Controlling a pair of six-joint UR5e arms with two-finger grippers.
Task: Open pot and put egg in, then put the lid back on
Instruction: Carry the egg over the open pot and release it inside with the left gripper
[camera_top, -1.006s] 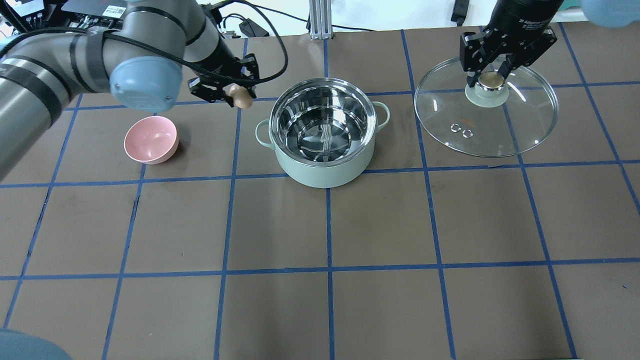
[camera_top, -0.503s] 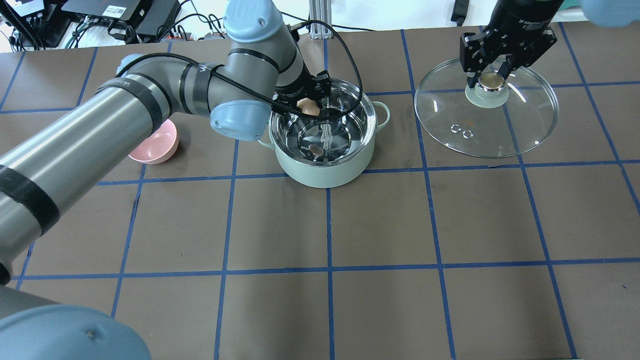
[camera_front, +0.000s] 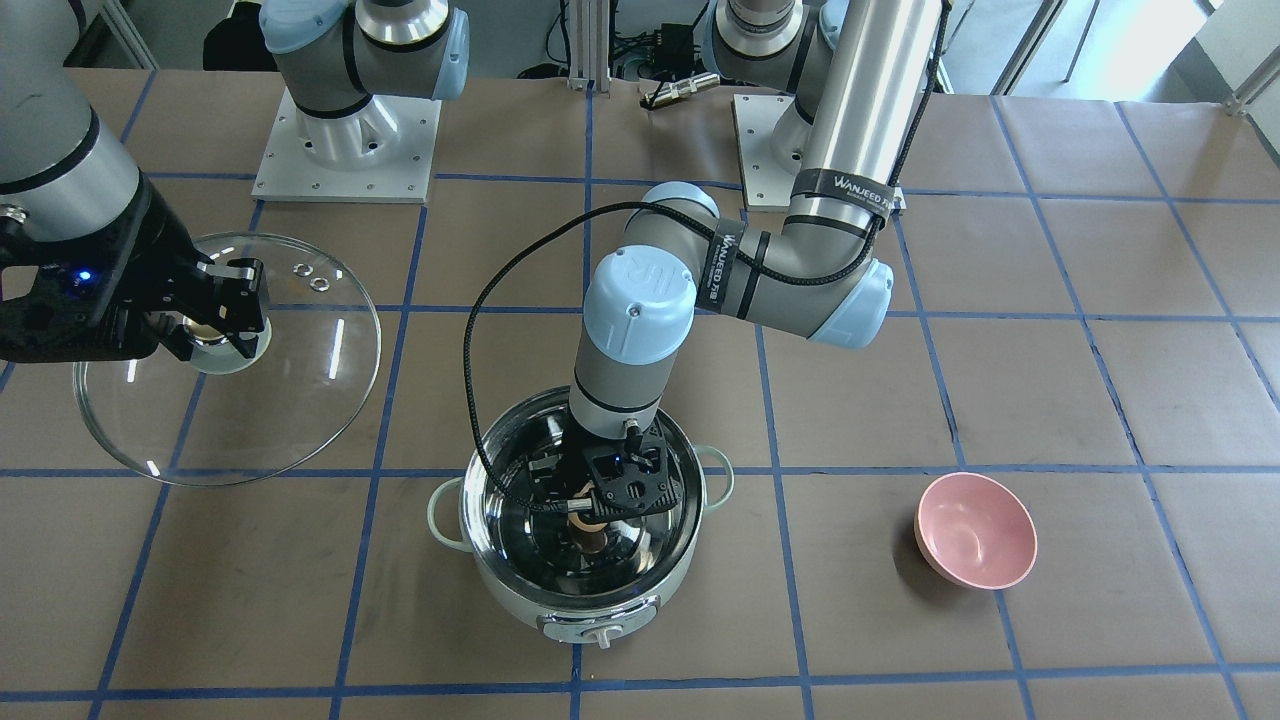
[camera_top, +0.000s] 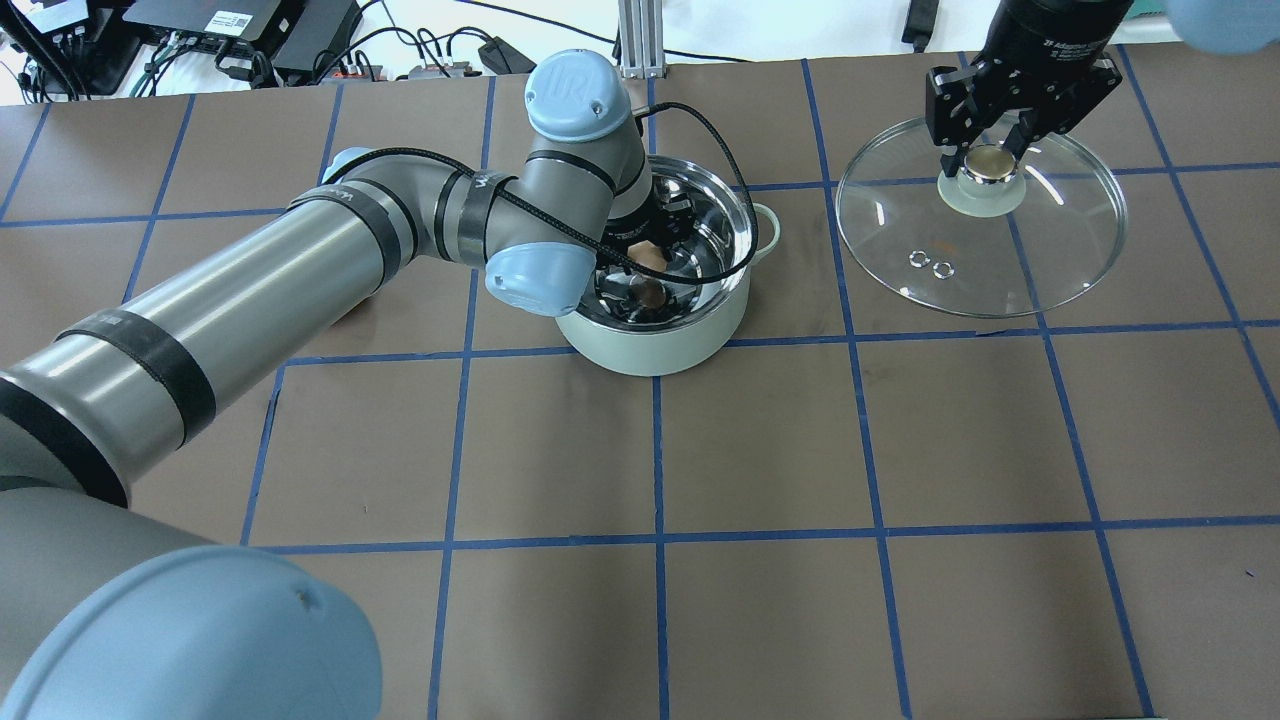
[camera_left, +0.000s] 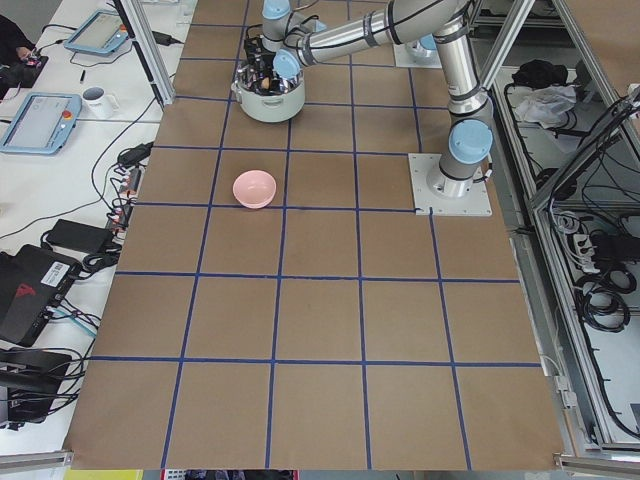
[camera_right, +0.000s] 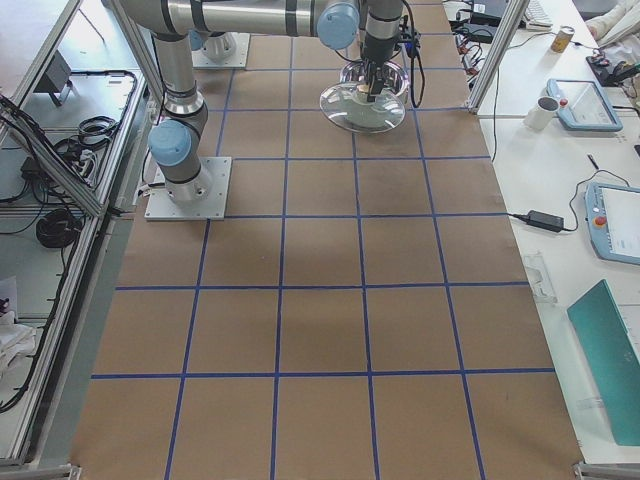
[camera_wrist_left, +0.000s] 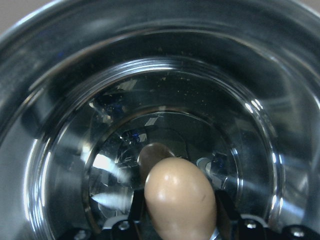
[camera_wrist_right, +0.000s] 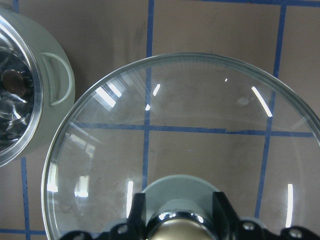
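The mint-green pot (camera_top: 660, 345) stands open at the table's middle back; it also shows in the front view (camera_front: 520, 598). My left gripper (camera_top: 648, 253) reaches down inside it, shut on the tan egg (camera_wrist_left: 180, 197), which hangs just above the steel bottom (camera_front: 583, 522). The egg's reflection shows below it. My right gripper (camera_top: 987, 160) is shut on the knob of the clear glass lid (camera_top: 1000, 260), held to the pot's right and apart from it. The lid also shows in the front view (camera_front: 280, 400) and the right wrist view (camera_wrist_right: 200, 125).
A pink bowl (camera_front: 975, 545) sits on the table on the pot's left side, hidden under my left arm in the overhead view. The pot's control knob (camera_front: 598, 636) faces away from the robot. Cables and boxes lie past the table's back edge.
My left arm has swung right with the egg, from left of the pot to over its rim and then down inside it. The right gripper and lid shifted very slightly.
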